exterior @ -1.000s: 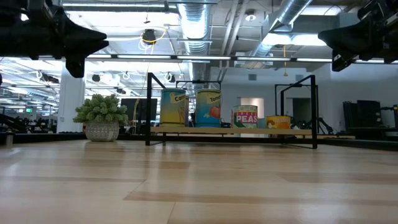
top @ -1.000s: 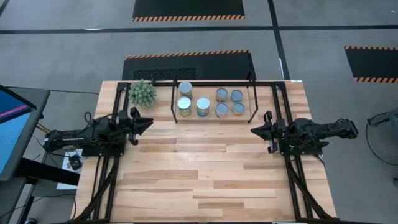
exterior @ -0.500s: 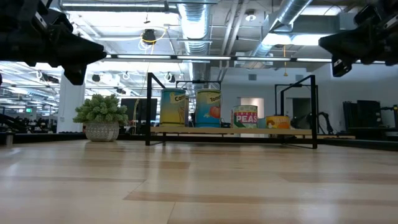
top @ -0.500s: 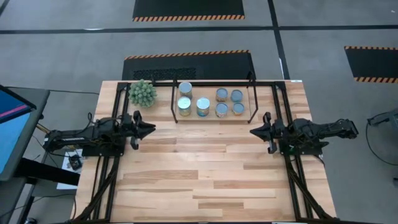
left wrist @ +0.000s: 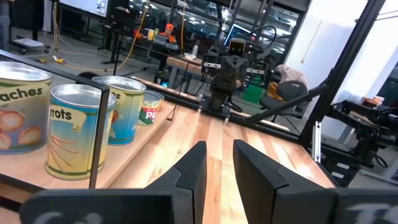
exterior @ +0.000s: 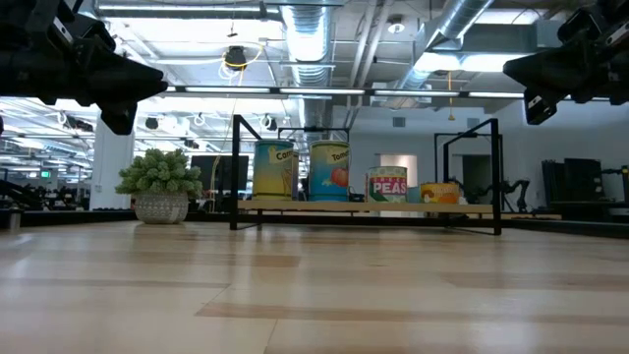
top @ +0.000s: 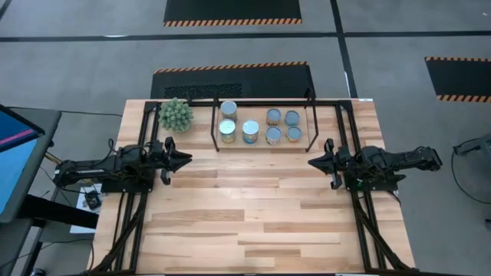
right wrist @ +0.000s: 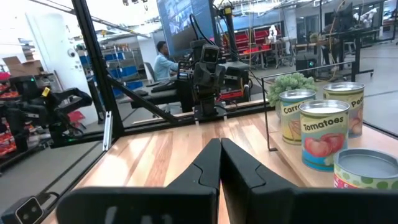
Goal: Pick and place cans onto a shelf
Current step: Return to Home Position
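The light butcher-block surface (top: pixel 245 207) is edged by a black frame (top: pixel 334 101) and stands on a grey floor crossed by dark lines. Black floor mats (top: pixel 232 11) with orange-striped borders lie beyond it, and a blue-lit monitor (top: pixel 14 153) sits off its 9 o'clock side.

At 12 o'clock on the surface stands the shelf (top: pixel 249 110). All seven cans (top: pixel 251 131) are upright on its wood board: three wider tops toward its 9 o'clock end and four smaller ones in a square toward its 3 o'clock end. From the low view, the carrots can (exterior: pixel 275 169), the tomatoes can (exterior: pixel 329 169) and the shorter peas can (exterior: pixel 387 185) show side by side. A potted plant (top: pixel 176 115) sits just beside the shelf, at about 11 o'clock.

The left gripper (top: pixel 186 156) hovers at 9 o'clock, raised off the surface. A narrow gap shows between its fingers and it holds nothing. The right gripper (top: pixel 311 162) hovers at 3 o'clock, facing it, with its fingers pressed together and empty. Both are well apart from the shelf.

Overhead run silver ducts (exterior: pixel 305 29) and strip lights. Past the surface's 9 o'clock side, a seated person (right wrist: pixel 163 59) shows among desks and screens.
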